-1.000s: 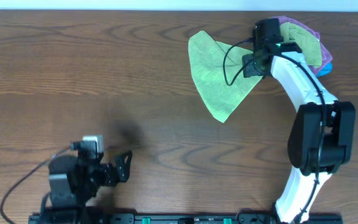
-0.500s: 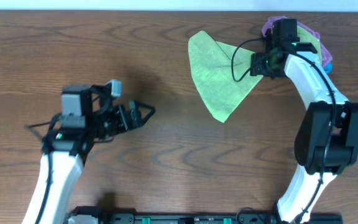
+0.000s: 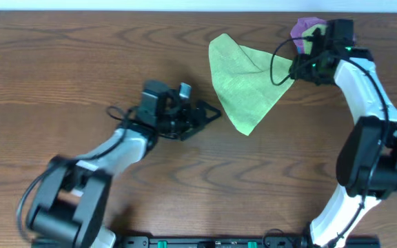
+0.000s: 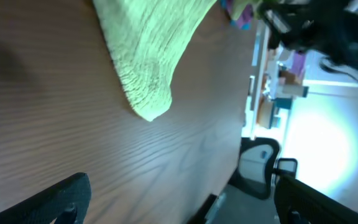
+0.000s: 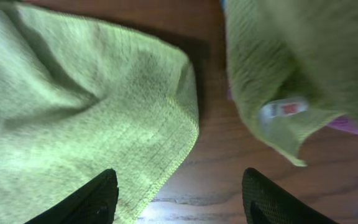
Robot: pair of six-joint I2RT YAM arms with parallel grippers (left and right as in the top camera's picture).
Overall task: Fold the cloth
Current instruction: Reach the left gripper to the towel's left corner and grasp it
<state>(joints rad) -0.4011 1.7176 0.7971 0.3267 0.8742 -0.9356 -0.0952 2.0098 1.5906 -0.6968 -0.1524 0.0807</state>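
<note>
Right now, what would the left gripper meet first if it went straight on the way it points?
Probably the lower corner of the green cloth: the open left gripper points toward it across bare table. Its height is unclear, so it may pass over.

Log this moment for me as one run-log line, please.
green cloth: unheld | left gripper: fingers open, near cloth's lower corner | right gripper: fingers open, above cloth's right corner
</note>
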